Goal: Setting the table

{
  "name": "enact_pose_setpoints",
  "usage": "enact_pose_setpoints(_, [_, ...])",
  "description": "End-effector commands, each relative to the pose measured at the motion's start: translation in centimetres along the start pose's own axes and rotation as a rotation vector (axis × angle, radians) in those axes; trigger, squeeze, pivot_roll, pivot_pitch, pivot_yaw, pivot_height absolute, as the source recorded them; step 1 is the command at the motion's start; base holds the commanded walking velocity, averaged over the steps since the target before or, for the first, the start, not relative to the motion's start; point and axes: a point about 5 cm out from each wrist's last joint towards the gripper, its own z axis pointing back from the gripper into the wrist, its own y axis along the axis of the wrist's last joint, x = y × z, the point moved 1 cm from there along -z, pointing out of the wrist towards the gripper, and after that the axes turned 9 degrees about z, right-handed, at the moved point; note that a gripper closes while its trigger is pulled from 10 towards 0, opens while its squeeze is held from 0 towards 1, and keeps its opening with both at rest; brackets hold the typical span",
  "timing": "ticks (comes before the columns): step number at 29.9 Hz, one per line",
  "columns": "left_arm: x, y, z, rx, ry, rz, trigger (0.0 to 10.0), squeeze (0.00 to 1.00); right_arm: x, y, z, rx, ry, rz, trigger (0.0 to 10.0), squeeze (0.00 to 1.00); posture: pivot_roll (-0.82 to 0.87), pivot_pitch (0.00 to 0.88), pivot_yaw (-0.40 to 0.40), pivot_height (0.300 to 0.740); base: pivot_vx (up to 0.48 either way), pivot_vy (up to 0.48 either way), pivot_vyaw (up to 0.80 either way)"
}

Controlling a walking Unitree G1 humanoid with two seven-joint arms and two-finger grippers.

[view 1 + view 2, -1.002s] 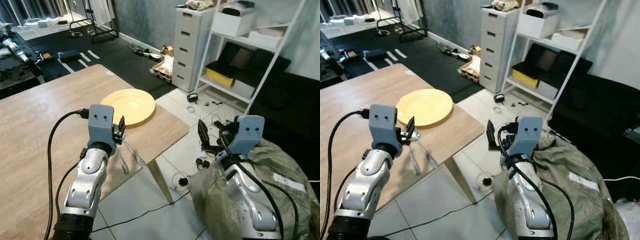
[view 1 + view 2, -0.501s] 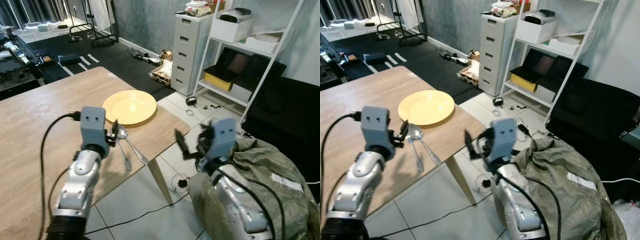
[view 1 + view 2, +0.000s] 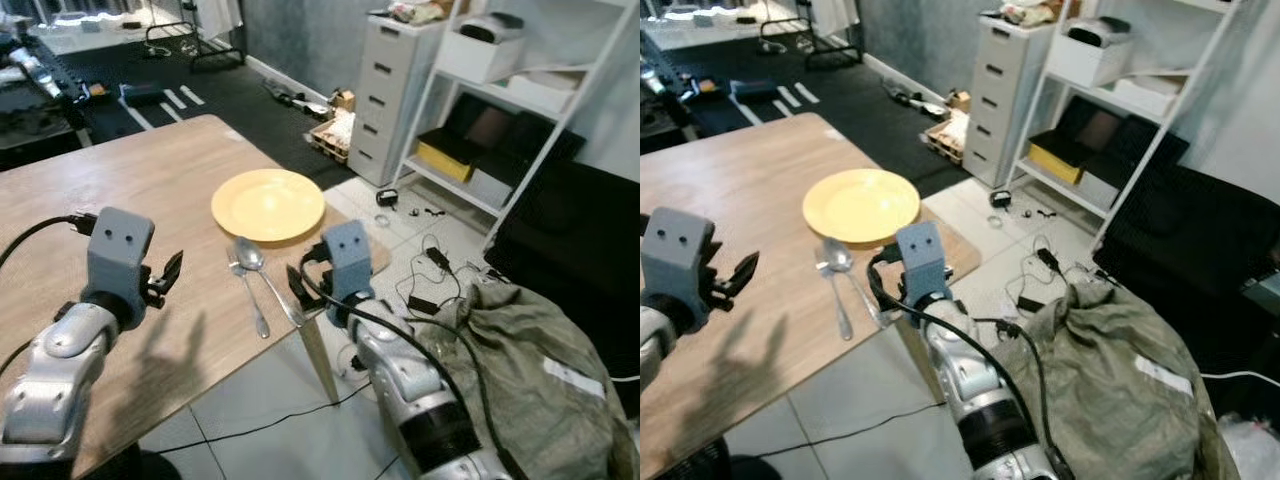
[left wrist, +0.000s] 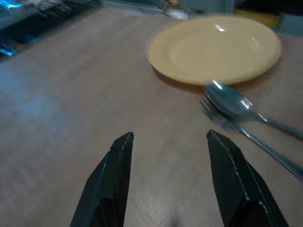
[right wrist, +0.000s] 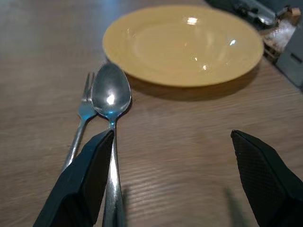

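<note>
yellow plate sits near the corner of the wooden table, with spoon and fork side by side just beside its rim. right gripper hangs over the table edge, fingers spread wide and empty, one finger above the spoon handle. left gripper hovers over bare table, apart from the cutlery, fingers parted, holding nothing.

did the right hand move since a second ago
Yes. The right hand has swung in from over the floor to the table edge, and now sits open beside the spoon handle, near the yellow plate.
</note>
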Motion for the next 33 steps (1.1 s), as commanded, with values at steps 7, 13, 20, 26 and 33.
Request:
enact_pose_setpoints(7, [0.8,0.9,0.8,-0.031,-0.116,-0.008,10.0,0.0,-1.4,0.1,-1.0,-0.009,-0.008,0.005,10.0,0.0,0.19,0.086,0.017,0.74,0.0,0.0,0.0])
enact_pose_setpoints(13, [1.7,1.7,1.0,-0.029,-0.135,0.01,10.0,0.0,-2.4,-1.3,-1.8,-0.071,-0.034,0.045,10.0,0.0,0.22,0.095,0.017,0.74,0.0,0.0,0.0])
enact_pose_setpoints(20, [1.6,1.7,1.5,-0.041,-0.13,0.019,10.0,0.0,-2.3,-2.4,-1.9,-0.119,-0.03,0.05,2.8,0.0,0.22,0.099,0.012,0.74,0.0,0.0,0.0])
enact_pose_setpoints(26, [2.0,1.4,1.4,-0.054,-0.12,0.034,10.0,0.0,-2.7,-3.3,-2.0,-0.152,0.028,0.058,0.0,0.0,0.21,0.098,0.006,0.74,0.0,0.0,0.0])
enact_pose_setpoints(33, [2.3,1.3,1.2,-0.057,-0.117,0.045,10.0,0.0,-3.6,-4.4,-1.7,-0.211,0.134,0.028,0.0,0.0,0.2,0.096,-0.002,0.74,0.0,0.0,0.0])
